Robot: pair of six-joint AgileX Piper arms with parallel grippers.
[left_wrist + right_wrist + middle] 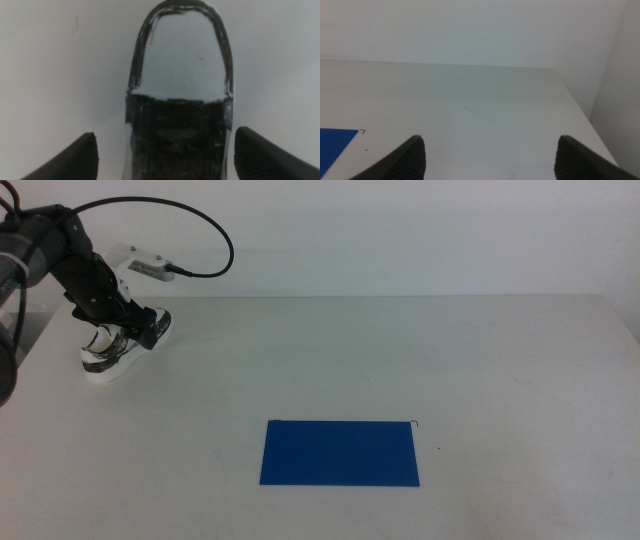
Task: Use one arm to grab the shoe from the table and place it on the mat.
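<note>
One shoe (118, 348), sitting way over at the far-left part of the table (400, 360). White with black/grey mottled panels, white sole. Long axis runs diagonally in the middle view, one end toward the near left, the other toward the far right. Can't really say from that view which end is the toe, since the gripper covers the upper part. Resting on the table, well apart from the mat (340, 453).

One mat, solid blue, flat, lying nearer the front and around the middle of the table. Nothing on it.

Two grippers total. Left gripper (140, 328) right down at the shoe, arm (60, 260) coming in from the left with a black cable looping above it. Jaws spread wide, one on each side of the shoe, not clamped on it.

Left wrist view gives what the middle view can't: looking straight down on the shoe (179, 100), rounded white end with a dark outline pointing away from the camera, dark panel closer in, and a clear gap of table between the shoe and the left jaw, with the right jaw almost touching the shoe.

Right gripper (490, 157) out of the middle view entirely, only seen in its own wrist view. Jaws wide apart, holding nothing, hovering over bare table with a corner of the mat (335, 147) peeking in at the edge.
</note>
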